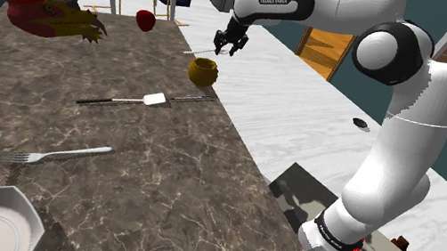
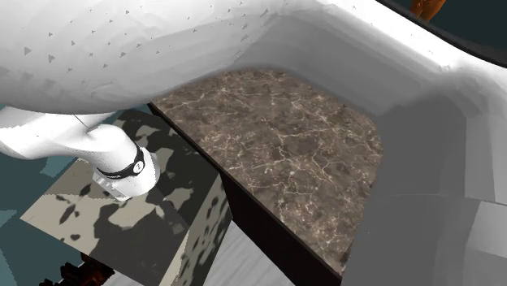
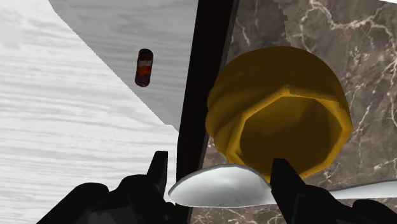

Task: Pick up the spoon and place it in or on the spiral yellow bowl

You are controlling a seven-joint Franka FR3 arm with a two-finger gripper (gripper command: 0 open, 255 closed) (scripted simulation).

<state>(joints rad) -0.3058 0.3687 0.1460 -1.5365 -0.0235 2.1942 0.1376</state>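
Here we go: the gripper (image 1: 226,49) hangs over the right-hand edge of the dark marble counter (image 1: 157,201). Its fingers (image 3: 284,181) are clamped on the spoon (image 3: 219,188), one on each side of the pale scoop. The spoon is up in the air, and its thin handle points toward the shoulder view's left. It sits just above the yellow ribbed bowl (image 1: 202,72). In the wrist view we look past the scoop straight into the bowl's mouth. Nearer on the counter lie a spatula (image 1: 152,99) and a fork (image 1: 56,155), both well apart from the bowl.
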